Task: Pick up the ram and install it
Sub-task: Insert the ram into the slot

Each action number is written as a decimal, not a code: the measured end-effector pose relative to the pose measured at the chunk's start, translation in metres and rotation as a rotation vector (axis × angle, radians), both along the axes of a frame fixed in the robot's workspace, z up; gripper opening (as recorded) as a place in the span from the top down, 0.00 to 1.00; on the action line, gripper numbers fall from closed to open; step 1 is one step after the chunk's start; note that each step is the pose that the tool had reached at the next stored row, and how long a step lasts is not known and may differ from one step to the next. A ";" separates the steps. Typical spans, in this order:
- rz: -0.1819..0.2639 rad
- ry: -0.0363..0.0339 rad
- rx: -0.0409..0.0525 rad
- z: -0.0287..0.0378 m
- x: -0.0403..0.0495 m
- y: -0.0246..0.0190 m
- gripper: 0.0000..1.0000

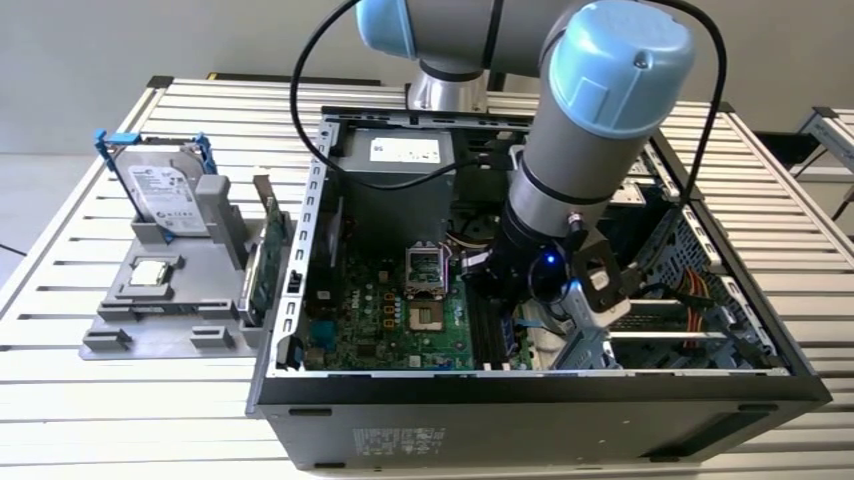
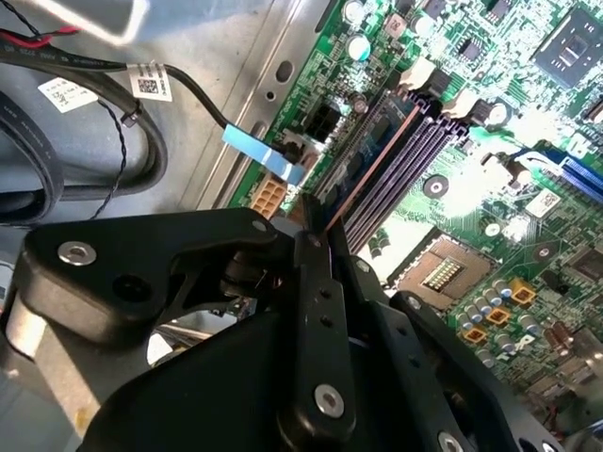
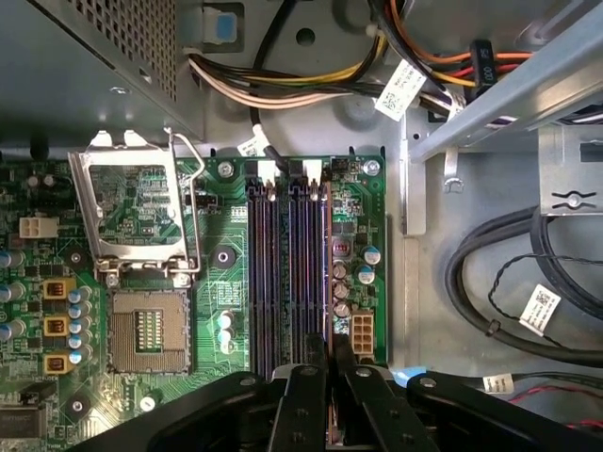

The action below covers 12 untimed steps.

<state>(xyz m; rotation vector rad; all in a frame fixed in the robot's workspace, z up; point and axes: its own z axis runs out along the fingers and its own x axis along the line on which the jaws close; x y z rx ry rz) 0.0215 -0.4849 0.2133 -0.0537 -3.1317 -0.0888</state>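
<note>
The gripper [image 3: 332,363] sits nearest in both wrist views, its black fingers [image 2: 316,282] pinched on the ram [image 2: 372,169], a thin board standing edge-on over the outermost memory slot [image 3: 323,259] of the motherboard [image 3: 217,254]. Pickup appears complete; seating cannot be confirmed. Farther off, at the exterior view's left, a parts tray [image 1: 160,310] holds a hard drive [image 1: 163,195].

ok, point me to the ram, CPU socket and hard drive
ram [image 2: 372,160], second wrist view, top edge above the slot.
CPU socket [image 3: 151,330], first wrist view, pin field.
hard drive [image 1: 167,195], exterior view, silver face.
</note>
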 end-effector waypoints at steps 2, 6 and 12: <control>0.000 -0.0001 0.0000 -0.0001 -0.0001 0.0005 1.00; 0.000 0.0000 0.0000 -0.0001 -0.0022 0.0006 1.00; -0.001 0.0000 -0.0001 -0.0005 -0.0034 0.0008 1.00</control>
